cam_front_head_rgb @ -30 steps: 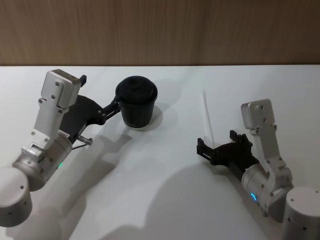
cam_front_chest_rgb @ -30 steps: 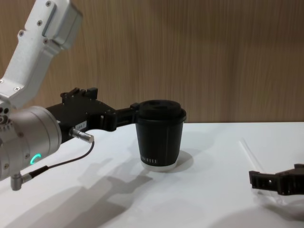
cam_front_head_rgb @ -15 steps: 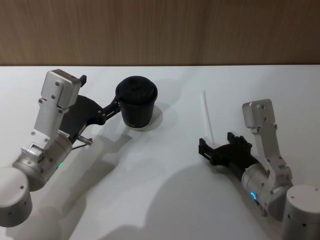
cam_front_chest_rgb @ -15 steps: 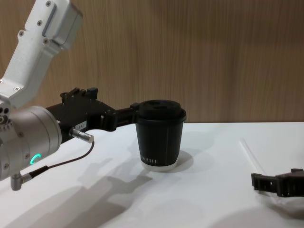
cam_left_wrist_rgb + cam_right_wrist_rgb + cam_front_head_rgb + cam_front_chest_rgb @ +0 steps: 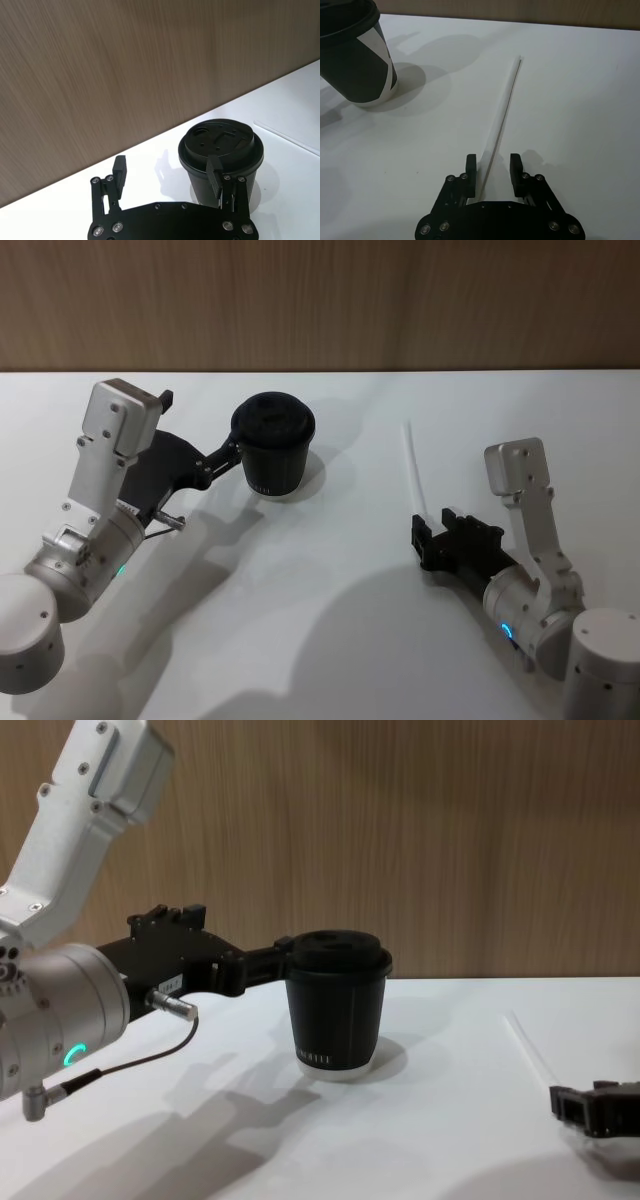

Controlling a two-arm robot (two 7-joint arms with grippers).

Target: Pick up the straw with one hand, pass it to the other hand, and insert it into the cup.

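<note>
Now my right gripper [image 5: 493,166] sits low at the near right of the table [image 5: 320,640]. Its fingers have drawn in since a moment ago but aren't clamped, and they straddle the near end of the straw [image 5: 502,107]. The straw lies flat, running away from me, with bare white table all round. Far left, my left gripper [image 5: 167,174] hasn't budged: spread wide, one finger against the cup [image 5: 272,445].

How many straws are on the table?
1. The straw lies on the table, right of the cup, one end between the right gripper's open fingers; the left gripper is beside the cup.
</note>
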